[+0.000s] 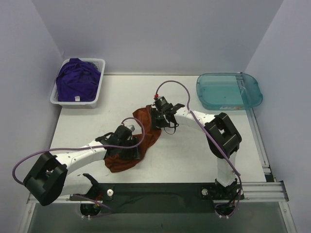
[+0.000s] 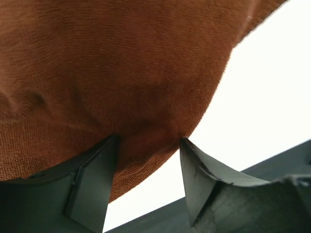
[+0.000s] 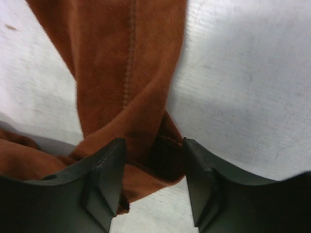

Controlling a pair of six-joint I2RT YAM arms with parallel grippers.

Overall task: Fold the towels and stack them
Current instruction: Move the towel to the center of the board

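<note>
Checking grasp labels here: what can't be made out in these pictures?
- Top view: the arms cover where the jaws meet the rust-orange terry-cloth towel.
- Both wrist views: cloth lies between the jaws; whether it is pinched is unclear.
- Top view: deep purple towels lie heaped in the white slotted plastic basket; the heap hides their number.

Mid white bench (image 1: pixel 184 155) is blocked: crumpled rust-orange terry towel (image 1: pixel 119 162) lies there, w/ left arm (image 1: pixel 82 158) slanting in from near-left & right arm (image 1: pixel 199 119) from near-right, both low over the cloth. Back-left corner is taken by white slotted plastic basket (image 1: pixel 73 104) heaped w/ purple towels (image 1: pixel 77 80), back-right by translucent teal plastic tray (image 1: pixel 228 92). Free lanes: bare strip btwn basket & tray along back wall, bare patch right of towel in front of tray, and left edge in front of basket.
</note>
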